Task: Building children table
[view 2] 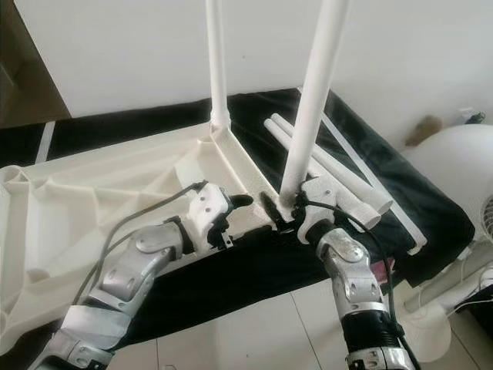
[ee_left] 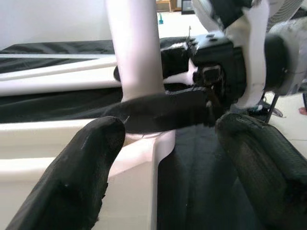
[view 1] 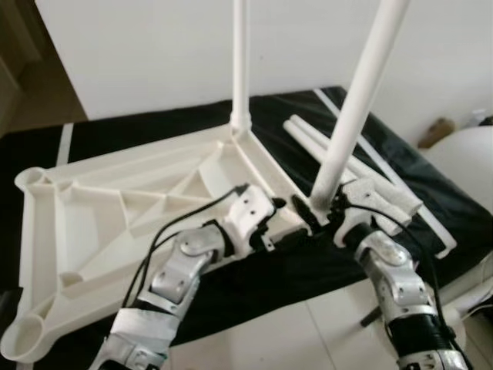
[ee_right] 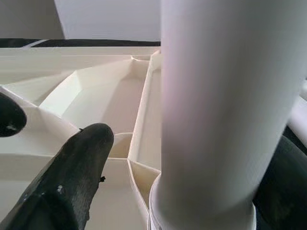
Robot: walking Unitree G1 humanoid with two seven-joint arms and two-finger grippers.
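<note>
A white plastic tabletop (view 1: pixel 115 208) lies upside down on a black cloth (view 1: pixel 323 262), its underside a web of moulded ribs with round sockets at the corners. The two left-hand corner sockets (view 1: pixel 29 179) stand open and hollow. At the far right corner a smooth white tubular leg (view 1: pixel 240 62) stands upright in its socket.

The left gripper (view 1: pixel 271 206) rests at the tabletop's near edge, close to the near right corner. In its wrist view the two matte black fingers (ee_left: pixel 72 182) stand fairly wide apart with nothing between them, pointing toward the base of the second leg. One finger appears to lie against the white plastic edge, though the close view makes contact hard to judge.

At the near right corner a second leg (view 1: pixel 358 100), thicker-looking and leaning to the right, has its foot in the corner socket. The right gripper (view 1: pixel 314 214) stands open around this leg just above the socket: a black finger (ee_left: pixel 163 111) wraps across the front of the tube in the left wrist view, and in the right wrist view the tube runs right beside the other finger (ee_right: pixel 67 187).

Further right, two more white legs (view 1: pixel 339 158) lie side by side on the cloth, beyond the tabletop's right edge.
</note>
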